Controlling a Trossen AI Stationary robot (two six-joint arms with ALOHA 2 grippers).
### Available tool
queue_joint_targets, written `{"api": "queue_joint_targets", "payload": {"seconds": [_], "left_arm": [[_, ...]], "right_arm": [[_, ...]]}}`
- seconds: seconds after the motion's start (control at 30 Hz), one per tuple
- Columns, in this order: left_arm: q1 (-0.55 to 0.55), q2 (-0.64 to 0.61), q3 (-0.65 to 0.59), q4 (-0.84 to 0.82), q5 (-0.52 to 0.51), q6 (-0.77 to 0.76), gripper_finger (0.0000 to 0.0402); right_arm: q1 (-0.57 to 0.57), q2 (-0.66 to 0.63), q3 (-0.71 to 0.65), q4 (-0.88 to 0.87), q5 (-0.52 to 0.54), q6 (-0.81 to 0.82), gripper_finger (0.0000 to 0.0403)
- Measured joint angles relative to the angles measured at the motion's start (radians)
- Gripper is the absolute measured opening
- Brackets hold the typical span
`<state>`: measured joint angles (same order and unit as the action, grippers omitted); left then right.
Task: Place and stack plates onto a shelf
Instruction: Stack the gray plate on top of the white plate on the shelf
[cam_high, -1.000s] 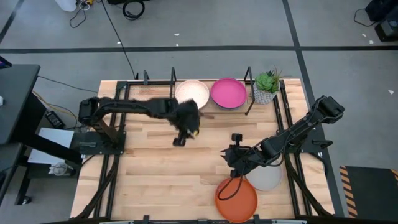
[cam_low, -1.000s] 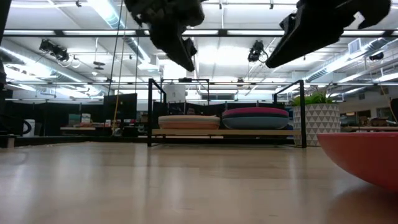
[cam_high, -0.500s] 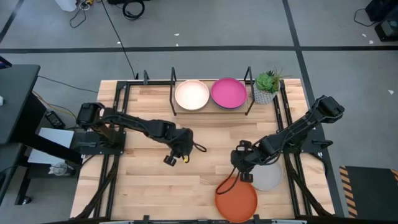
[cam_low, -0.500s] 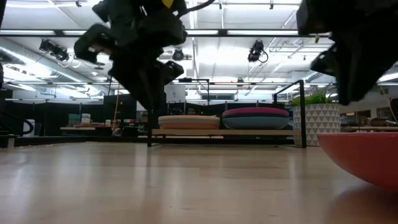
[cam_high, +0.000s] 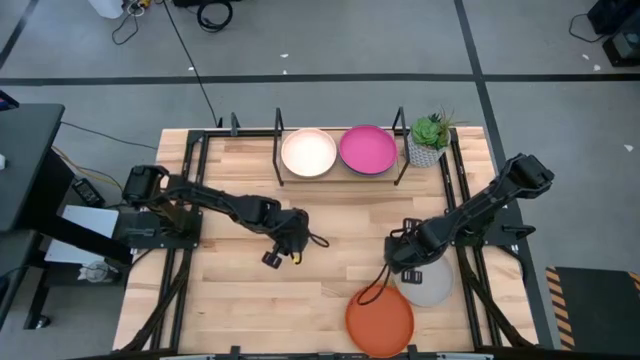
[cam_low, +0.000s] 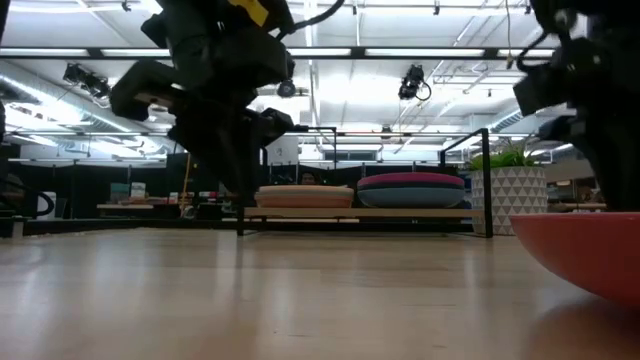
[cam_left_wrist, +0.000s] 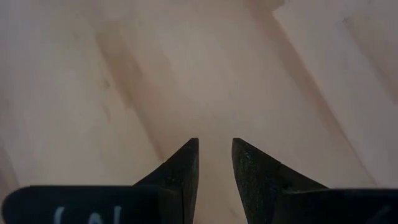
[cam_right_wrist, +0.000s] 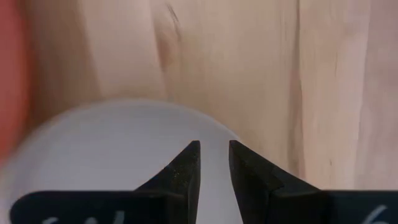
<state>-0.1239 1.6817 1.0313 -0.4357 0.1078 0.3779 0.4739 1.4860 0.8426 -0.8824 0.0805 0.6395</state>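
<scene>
My left gripper hangs partly open and empty over bare wood at mid-table, with only a narrow slit between its fingers. My right gripper hovers partly open above the grey plate, over its left rim, touching nothing. The orange plate lies flat at the near edge, overlapping the grey one. On the shelf at the far edge sit two stacks, a cream plate topping one and a magenta plate the other. In the low view these stacks show darker plates beneath.
A potted plant in a white patterned pot stands right of the shelf. Long black rails run along both sides of the table. Open wood lies between the two arms and in front of the shelf.
My left gripper has drawn back from the shelf toward the near edge and a little left, coming lower over the wood. My right gripper has moved right and slightly nearer, from mid-table to above the grey plate. No plate has moved.
</scene>
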Motion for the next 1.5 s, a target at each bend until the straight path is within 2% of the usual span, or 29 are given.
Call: {"api": "queue_joint_targets", "payload": {"seconds": [0.3,0.4,0.6,0.73,0.97,1.17,1.3,1.5], "left_arm": [[-0.05,0.0,0.0,0.017,0.0,-0.028,0.0102],[-0.069,-0.003,0.0,-0.007,-0.003,-0.045,0.0102],[-0.114,-0.033,0.0,-0.042,-0.082,-0.058,0.0102],[-0.122,-0.048,0.0,-0.039,-0.102,-0.065,0.0102],[-0.123,-0.064,0.0,-0.051,-0.143,-0.079,0.0102],[-0.119,-0.068,0.0,-0.043,-0.272,-0.067,0.0102],[-0.114,-0.067,0.0,-0.017,-0.29,-0.018,0.0102],[-0.116,-0.067,0.0,0.088,-0.29,0.083,0.0103]], "right_arm": [[-0.071,0.0,-0.035,-0.035,-0.005,-0.144,0.0118],[-0.099,0.0,-0.061,-0.021,-0.041,-0.176,0.0117],[-0.143,0.0,-0.111,0.002,-0.074,-0.202,0.0111],[-0.184,0.0,-0.115,0.009,-0.037,-0.201,0.0089],[-0.301,-0.002,-0.109,0.034,0.004,-0.235,0.0014],[-0.449,-0.002,-0.11,0.059,0.081,-0.243,0.002],[-0.55,-0.002,-0.11,0.104,0.098,-0.258,0.0017],[-0.638,0.002,-0.083,0.225,-0.019,-0.294,0.0016]]}}
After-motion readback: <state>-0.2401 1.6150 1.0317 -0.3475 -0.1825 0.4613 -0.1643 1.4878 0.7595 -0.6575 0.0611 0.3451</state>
